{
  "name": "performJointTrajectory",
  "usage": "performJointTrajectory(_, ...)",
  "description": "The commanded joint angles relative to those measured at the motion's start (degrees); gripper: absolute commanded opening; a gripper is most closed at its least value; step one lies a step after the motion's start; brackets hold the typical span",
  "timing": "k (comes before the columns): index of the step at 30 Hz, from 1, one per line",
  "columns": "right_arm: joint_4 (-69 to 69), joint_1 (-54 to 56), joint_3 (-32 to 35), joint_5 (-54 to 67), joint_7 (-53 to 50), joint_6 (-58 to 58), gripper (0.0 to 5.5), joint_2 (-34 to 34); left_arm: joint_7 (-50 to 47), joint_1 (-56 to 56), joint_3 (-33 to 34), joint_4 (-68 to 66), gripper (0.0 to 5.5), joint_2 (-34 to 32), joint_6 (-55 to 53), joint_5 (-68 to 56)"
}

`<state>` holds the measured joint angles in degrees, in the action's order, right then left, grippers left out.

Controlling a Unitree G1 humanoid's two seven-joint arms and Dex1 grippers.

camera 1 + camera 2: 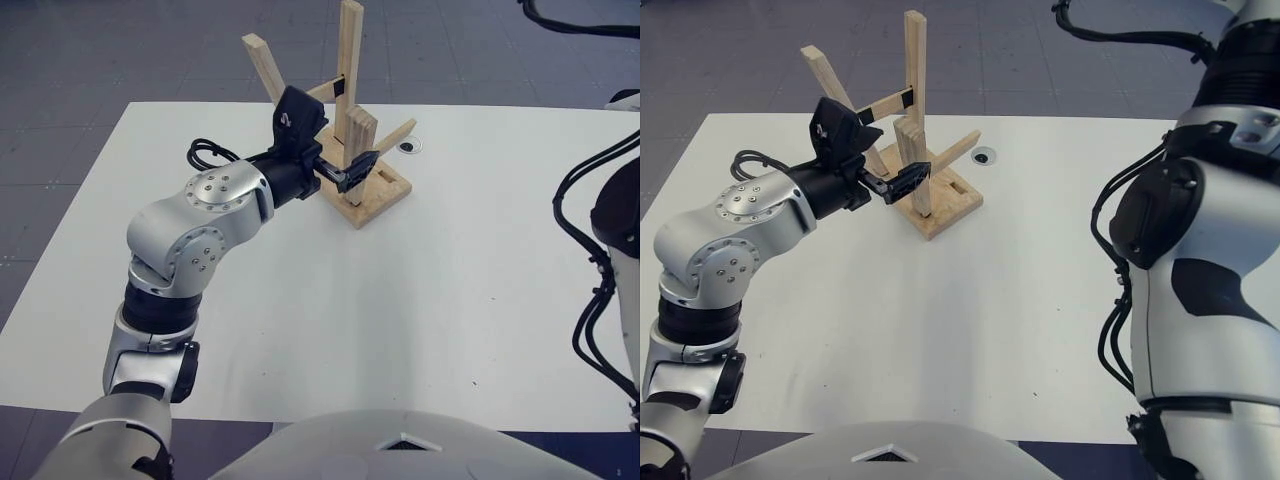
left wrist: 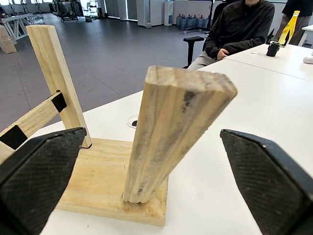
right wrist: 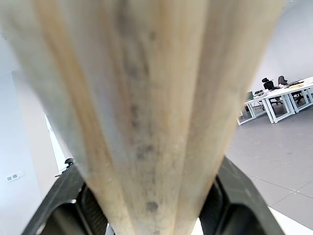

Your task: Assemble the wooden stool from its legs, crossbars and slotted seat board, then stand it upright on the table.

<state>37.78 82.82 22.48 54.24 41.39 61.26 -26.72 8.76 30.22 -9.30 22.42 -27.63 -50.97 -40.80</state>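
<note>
Left wrist view, left tool [image 2: 153,134] (spread) flanking corner leg [image 2: 176,112]

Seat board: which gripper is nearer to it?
Left. The left gripper hangs well above the seat board, open around a short leg; the right gripper, clamping a wooden piece, is raised away.

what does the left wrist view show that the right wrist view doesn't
Left wrist view: the seat board lying flat on the white table, one leg standing on it inside the open left tool, and a second leg with a taped crossbar. Right wrist view: a wooden piece very close up, clamped in the right tool. Both: a wooden stool part inside that arm's own tool.
</note>
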Motion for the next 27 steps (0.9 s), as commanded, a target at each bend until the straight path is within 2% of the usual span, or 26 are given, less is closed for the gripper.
performJointTrajectory(1, -1.0, 1.3, 1.0, 0.3, -0.5, 0.5, 2.04, 0.5, 3.3, 0.1, 0.2, -1.0, 4.76, 1.7, 1.1, 1.9)
performJointTrajectory(7, -1.2, 1.0, 1.5, 0.2, -0.6, 0.9, 2.04, 0.9, 4.4, -0.1, 0.4, -2.0, 3.89, 3.6, 2.2, 5.7)
performJointTrajectory(11, -1.3, 1.1, 1.7, 0.2, -0.6, 1.1, 2.04, 1.1, 5.0, -0.4, -1.8, -2.5, 3.13, 3.8, 3.9, 11.3)
performJointTrajectory(16, -1.0, 1.0, 1.5, -0.3, -1.0, 0.9, 2.04, 1.0, 7.4, -1.4, -1.8, -1.7, 2.21, 5.1, 3.9, 12.5)
performJointTrajectory(19, -0.8, 0.8, 1.2, -1.0, -1.2, 0.8, 2.04, 0.5, 10.7, -3.0, -1.5, 0.1, 2.14, 3.7, 3.2, 11.6)
performJointTrajectory(27, -1.6, -0.8, 0.1, -3.3, -0.5, 1.5, 2.04, -2.0, 28.8, -10.5, -1.3, 5.2, 2.12, -8.5, 4.3, 8.4)
